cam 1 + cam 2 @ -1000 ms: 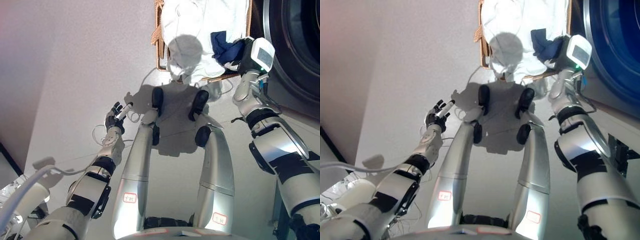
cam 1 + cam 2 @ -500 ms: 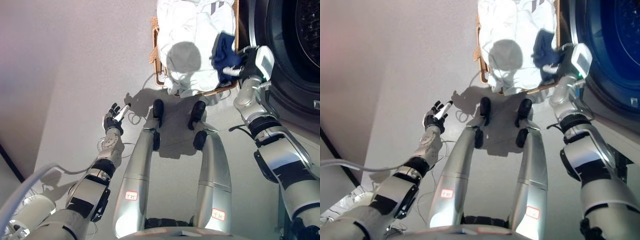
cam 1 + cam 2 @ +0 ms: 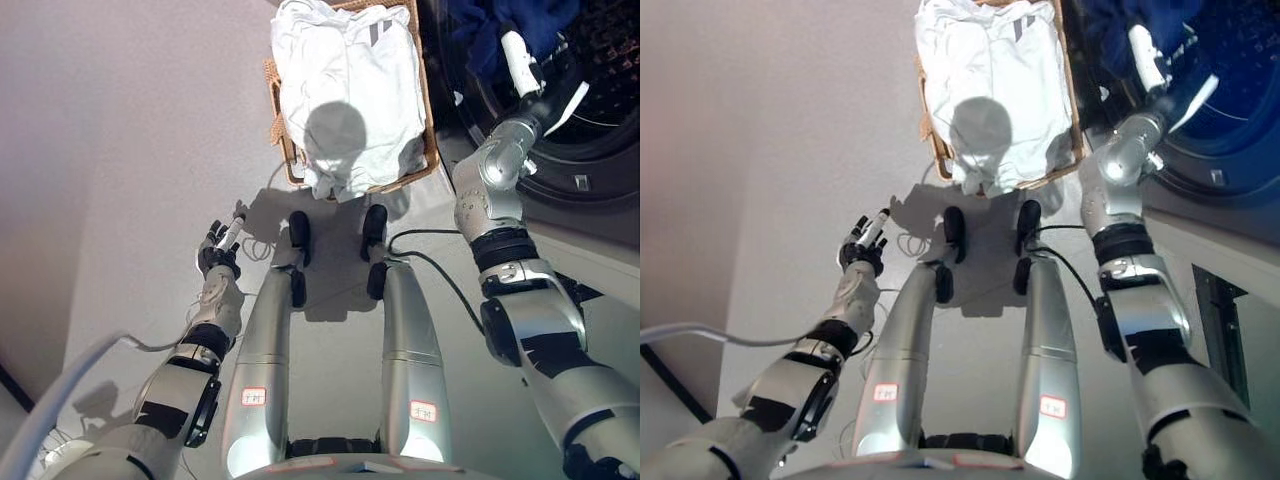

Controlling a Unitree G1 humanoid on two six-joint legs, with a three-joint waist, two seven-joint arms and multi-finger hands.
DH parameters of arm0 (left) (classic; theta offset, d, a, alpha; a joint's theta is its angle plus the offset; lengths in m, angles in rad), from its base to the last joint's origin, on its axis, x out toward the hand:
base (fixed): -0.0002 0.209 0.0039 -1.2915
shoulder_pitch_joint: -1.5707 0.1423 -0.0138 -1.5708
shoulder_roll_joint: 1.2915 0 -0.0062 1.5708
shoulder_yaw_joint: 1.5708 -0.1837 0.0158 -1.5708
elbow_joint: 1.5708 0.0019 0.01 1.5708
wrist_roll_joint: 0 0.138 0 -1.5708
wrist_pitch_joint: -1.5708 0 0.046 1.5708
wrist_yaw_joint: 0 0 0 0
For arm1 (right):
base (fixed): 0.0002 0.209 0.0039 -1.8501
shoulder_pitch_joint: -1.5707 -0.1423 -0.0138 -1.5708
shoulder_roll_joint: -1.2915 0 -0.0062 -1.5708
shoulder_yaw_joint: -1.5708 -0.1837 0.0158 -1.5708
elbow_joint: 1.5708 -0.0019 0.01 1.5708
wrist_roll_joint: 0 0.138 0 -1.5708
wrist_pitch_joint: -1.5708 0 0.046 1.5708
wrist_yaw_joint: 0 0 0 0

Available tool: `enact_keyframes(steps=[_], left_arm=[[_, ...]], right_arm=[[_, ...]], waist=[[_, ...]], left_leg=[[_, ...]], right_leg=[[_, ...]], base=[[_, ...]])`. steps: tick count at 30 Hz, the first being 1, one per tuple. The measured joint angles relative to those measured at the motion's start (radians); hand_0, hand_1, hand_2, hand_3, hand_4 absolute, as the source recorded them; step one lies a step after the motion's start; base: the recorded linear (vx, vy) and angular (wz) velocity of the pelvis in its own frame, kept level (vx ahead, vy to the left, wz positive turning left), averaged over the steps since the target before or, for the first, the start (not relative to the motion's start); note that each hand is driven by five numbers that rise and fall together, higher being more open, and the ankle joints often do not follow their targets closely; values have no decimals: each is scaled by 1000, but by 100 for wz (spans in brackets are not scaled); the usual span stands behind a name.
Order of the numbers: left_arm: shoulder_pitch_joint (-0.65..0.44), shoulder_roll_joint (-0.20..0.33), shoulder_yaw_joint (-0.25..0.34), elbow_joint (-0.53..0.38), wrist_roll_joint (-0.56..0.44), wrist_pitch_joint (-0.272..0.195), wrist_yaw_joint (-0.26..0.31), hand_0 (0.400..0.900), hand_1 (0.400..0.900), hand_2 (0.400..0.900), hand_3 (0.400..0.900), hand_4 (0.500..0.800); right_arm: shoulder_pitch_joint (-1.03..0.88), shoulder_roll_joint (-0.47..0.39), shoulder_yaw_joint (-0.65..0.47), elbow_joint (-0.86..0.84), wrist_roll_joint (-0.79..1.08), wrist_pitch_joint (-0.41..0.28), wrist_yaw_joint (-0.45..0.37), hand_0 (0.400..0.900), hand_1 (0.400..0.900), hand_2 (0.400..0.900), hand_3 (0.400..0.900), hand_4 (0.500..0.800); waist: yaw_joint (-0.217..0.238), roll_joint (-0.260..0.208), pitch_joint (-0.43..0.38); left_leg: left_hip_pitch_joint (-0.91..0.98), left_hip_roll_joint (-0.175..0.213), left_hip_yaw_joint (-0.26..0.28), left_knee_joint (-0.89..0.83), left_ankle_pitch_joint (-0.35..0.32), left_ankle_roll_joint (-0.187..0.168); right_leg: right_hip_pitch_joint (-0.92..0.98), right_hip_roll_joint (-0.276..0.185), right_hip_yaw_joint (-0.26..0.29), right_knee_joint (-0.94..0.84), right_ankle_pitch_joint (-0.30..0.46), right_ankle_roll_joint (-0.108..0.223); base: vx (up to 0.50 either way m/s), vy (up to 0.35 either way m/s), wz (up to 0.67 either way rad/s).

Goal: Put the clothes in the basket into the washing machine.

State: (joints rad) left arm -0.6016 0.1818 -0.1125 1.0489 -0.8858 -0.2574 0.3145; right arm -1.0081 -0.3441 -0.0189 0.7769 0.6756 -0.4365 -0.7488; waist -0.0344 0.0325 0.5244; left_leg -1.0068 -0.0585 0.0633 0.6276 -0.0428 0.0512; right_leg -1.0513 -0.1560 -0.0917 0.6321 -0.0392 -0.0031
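**Blue garment at the drum mouth, white clothes behind the right hand**

The right hand (image 3: pixel 522 72) reaches into the opening of the washing machine (image 3: pixel 600 150), and the dark blue garment (image 3: pixel 500 30) lies just ahead of its fingers, bunched at the drum's mouth. Whether those fingers are clasped on the cloth or already let go, I cannot tell; the cloth and the wrist hide them. The basket (image 3: pixel 432 150) sits back from the fingers, on the side away from the drum, with the white clothes (image 3: pixel 345 90) heaped in it; its long axis runs away from the robot, alongside the machine front. The right hand is much the nearer to both basket and drum. The left hand (image 3: pixel 218 255) hangs low over the floor, well apart from the basket, fingers relaxed and holding nothing. The next reach would, I judge, swing the right hand back from the drum toward the white heap
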Motion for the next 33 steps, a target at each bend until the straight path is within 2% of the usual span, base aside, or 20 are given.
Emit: enact_keyframes(steps=[3, 5, 10, 11, 12, 14, 21, 28, 33], left_arm=[[-1, -1, -1, 7, -18, 1, 7, 900, 900, 900, 900, 800], [-3, -3, -1, 11, -22, 13, 10, 900, 900, 900, 900, 800], [1, -4, -25, 4, -24, 17, -2, 900, 900, 900, 900, 800], [2, -4, -32, 4, -24, 18, -10, 900, 900, 900, 900, 800], [3, -6, -35, 5, -24, 18, -16, 900, 900, 900, 900, 800], [9, -6, -48, 5, -24, 17, -26, 900, 900, 900, 900, 800], [30, -7, -49, 8, -27, 19, -39, 900, 900, 900, 900, 800], [29, -14, -49, 20, -27, 20, -39, 900, 900, 900, 900, 800], [30, -16, -44, 21, -28, 21, -37, 900, 900, 900, 900, 800]], right_arm=[[-32, 31, -70, 65, 161, -82, -26, 400, 400, 400, 400, 500], [-96, 38, -133, 136, 294, -113, -24, 400, 400, 400, 400, 500], [-273, -50, -192, 319, 531, -142, -1, 400, 400, 400, 400, 500], [-296, -73, -194, 362, 558, -140, 1, 459, 459, 459, 459, 535], [-311, -87, -195, 390, 583, -135, 18, 900, 900, 900, 900, 800], [-320, -122, -187, 432, 626, -122, 62, 900, 900, 900, 900, 800], [-329, -163, -163, 470, 680, -97, 174, 900, 900, 900, 900, 800], [-339, -164, -123, 468, 680, -96, 214, 900, 900, 900, 900, 800], [-221, -108, -57, 309, 670, -102, 275, 900, 900, 900, 900, 800]], waist=[[1, -1, 1], [0, -3, 1], [28, -2, 1], [37, -2, 1], [46, -2, 1], [66, -2, 1], [85, -1, 1], [84, 0, 1], [78, 0, 0]], left_leg=[[14, 1, 5, -7, 3, 12], [25, 2, 9, -13, 3, 13], [46, 1, 15, -26, 5, 14], [48, 1, 16, -26, 5, 14], [51, 0, 18, -26, 5, 14], [56, -2, 24, -35, 5, 12], [52, -13, 36, -42, 7, 12], [58, -11, 34, -44, 12, 18], [72, -7, 35, -44, 8, 10]], right_leg=[[16, 3, 2, -15, 10, 3], [26, 3, 3, -20, 11, 4], [37, 0, 7, -18, 12, 5], [38, -1, 8, -17, 12, 5], [39, -2, 11, -17, 11, 5], [39, -3, 18, -18, 11, 5], [24, -10, 35, -15, 10, 3], [26, -8, 32, -10, 13, 7], [43, -5, 31, -17, 11, 5]], base=[[0, 0, 0], [0, 0, 0], [6, -3, 1], [0, 0, 0], [0, 0, 0], [0, 0, 0], [0, 0, 0], [-1, 1, -1], [7, 14, -7]])
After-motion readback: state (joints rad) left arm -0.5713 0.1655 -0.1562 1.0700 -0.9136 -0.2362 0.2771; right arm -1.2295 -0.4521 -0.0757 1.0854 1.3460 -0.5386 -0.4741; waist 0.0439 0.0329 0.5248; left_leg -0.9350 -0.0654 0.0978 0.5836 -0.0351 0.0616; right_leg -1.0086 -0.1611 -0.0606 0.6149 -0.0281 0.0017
